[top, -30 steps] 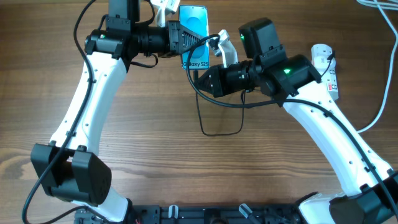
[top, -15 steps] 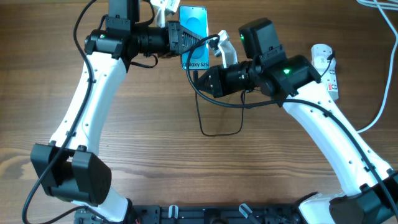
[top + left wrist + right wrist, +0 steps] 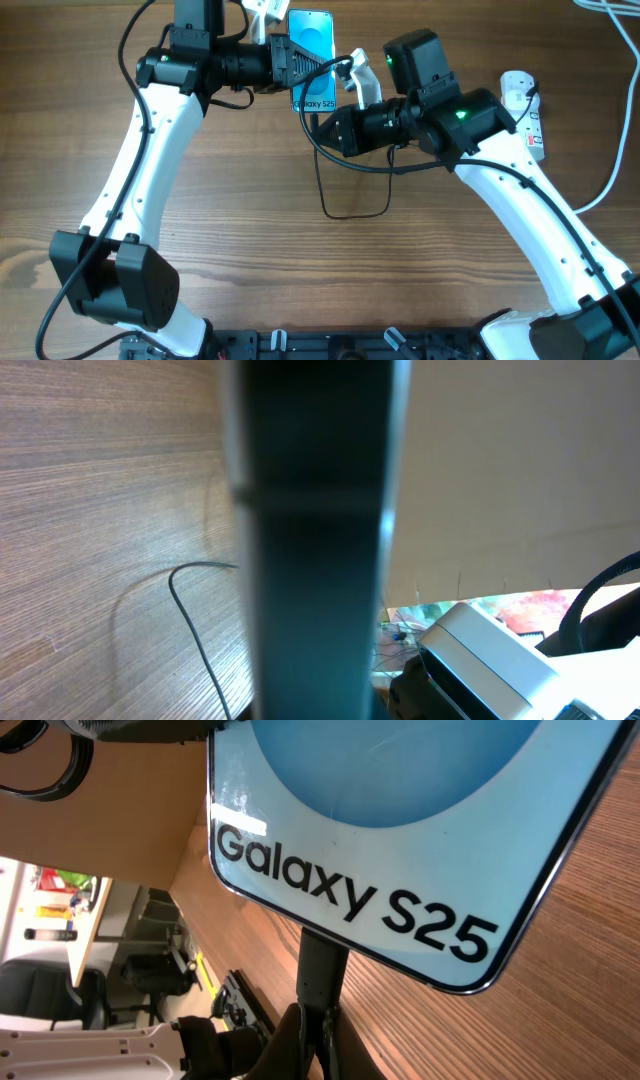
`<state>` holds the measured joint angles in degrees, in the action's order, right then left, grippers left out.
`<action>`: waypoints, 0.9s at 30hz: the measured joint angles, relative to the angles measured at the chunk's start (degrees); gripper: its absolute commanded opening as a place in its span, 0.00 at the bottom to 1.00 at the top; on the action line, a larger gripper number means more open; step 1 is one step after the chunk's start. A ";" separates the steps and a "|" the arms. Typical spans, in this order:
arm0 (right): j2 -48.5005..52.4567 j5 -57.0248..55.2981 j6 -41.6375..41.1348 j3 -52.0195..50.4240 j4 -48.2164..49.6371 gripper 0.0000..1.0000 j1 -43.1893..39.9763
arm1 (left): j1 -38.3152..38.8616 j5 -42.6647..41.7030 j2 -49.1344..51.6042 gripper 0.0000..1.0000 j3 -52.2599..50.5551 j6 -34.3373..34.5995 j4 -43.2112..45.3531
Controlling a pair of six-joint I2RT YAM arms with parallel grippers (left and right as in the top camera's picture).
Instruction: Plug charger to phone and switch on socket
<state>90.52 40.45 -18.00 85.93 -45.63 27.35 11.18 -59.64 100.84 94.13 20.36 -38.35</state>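
— The brown wooden desk [image 3: 250, 260] carries little; where is the phone?
— The phone [image 3: 312, 35] is at the far middle of the desk, apparently raised off it, with the left pincer [image 3: 298, 62] clenched on its left side. The left wrist view shows it only edge-on, as a dark bar.
— And the other arm?
— The right pincer [image 3: 316, 1038] is clenched on the black tip of the charger [image 3: 322, 965], whose cable trails in a loop on the desk toward the robot.
— Which way does the phone lie from that tip?
— Straight ahead. The phone's long axis runs away from the robot, with the "Galaxy S25" end nearest. The tip stands in line with that axis and touches the middle of the bottom edge. Whether it is seated in the port cannot be told.
— So the next move?
— Likely opening the right pincer to let go of the tip, with both arms staying in place. The socket [image 3: 527, 112] lies well apart to the right, beside the right arm, so that arm is nearer for the switch
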 measured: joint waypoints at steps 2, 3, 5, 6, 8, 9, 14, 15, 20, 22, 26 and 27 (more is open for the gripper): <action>0.00 0.00 0.00 0.00 0.02 0.04 0.00 | 0.00 0.00 0.00 0.04 0.00 0.00 0.00; 0.00 0.00 0.00 0.00 0.04 0.04 0.00 | 0.00 0.00 0.00 0.04 0.00 0.00 0.00; 0.00 0.02 -0.09 0.00 0.09 0.04 0.00 | 0.00 0.00 0.00 0.04 0.00 0.00 0.00; 0.00 0.02 -0.22 -0.04 0.15 0.04 0.00 | 0.00 0.00 0.00 0.04 0.00 0.00 0.02; 0.00 0.02 -0.48 -0.09 0.22 0.04 0.00 | 0.00 0.02 0.00 0.04 0.00 -0.17 0.00; 0.00 0.02 -0.61 -0.11 0.22 0.04 0.00 | 0.00 0.02 0.00 0.04 0.00 -0.24 0.00; 0.00 0.02 -1.09 -0.11 0.22 0.04 0.00 | 0.00 -0.02 0.00 0.04 0.00 -0.79 0.00; 0.00 0.02 -1.25 -0.11 0.22 0.04 0.00 | 0.00 -0.02 0.00 0.04 0.00 -0.79 0.00; 0.00 0.02 -1.27 -0.15 0.28 0.04 0.00 | 0.00 -0.24 0.00 0.04 0.00 -2.01 0.02; 0.00 0.02 -1.29 -0.28 0.57 0.04 0.00 | 0.00 -0.26 0.00 0.04 0.00 -2.56 0.00; 0.02 -0.02 -1.77 -0.48 1.88 0.04 0.17 | -0.04 -0.26 0.00 0.04 0.24 -3.28 0.17; 0.02 -0.02 -1.99 -0.52 2.21 0.04 0.22 | -0.11 -0.26 0.00 0.04 0.44 -3.39 0.20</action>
<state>90.54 40.42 -19.99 85.41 -43.42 27.57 11.07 -59.90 100.84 94.56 16.97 -38.15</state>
